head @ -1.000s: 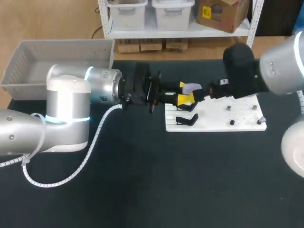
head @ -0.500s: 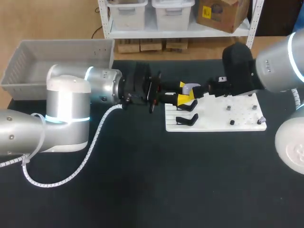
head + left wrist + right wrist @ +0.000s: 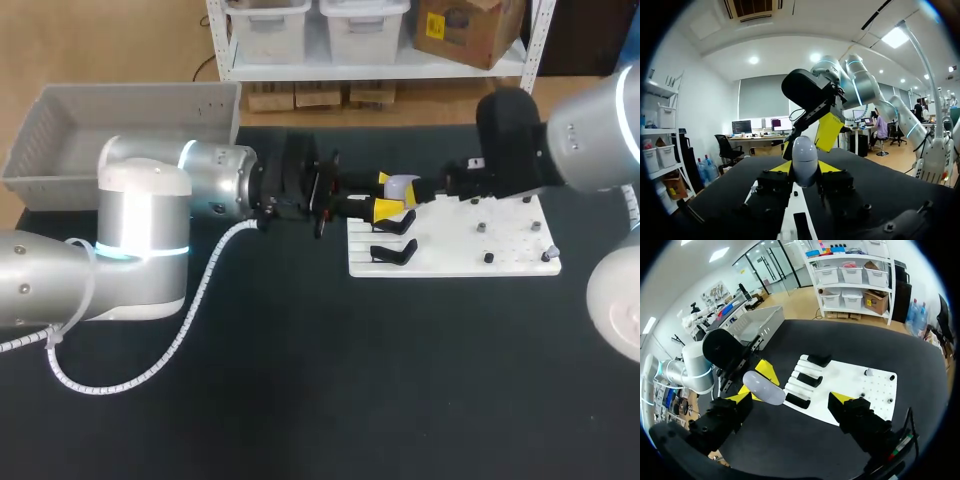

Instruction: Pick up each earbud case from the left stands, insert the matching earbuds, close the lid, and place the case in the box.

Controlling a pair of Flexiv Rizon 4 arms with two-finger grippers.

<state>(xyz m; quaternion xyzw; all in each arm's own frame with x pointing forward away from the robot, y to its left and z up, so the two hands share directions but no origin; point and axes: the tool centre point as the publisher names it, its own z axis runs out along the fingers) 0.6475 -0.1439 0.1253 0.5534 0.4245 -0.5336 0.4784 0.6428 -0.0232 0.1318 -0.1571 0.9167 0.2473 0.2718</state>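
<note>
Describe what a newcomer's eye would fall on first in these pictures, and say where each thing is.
The pale earbud case stands out most, pinched between the yellow tips of the left claw over the left end of the white stand board. The right claw faces it from the other side with its fingers wide open. A grey box sits at the table's far left corner.
</note>
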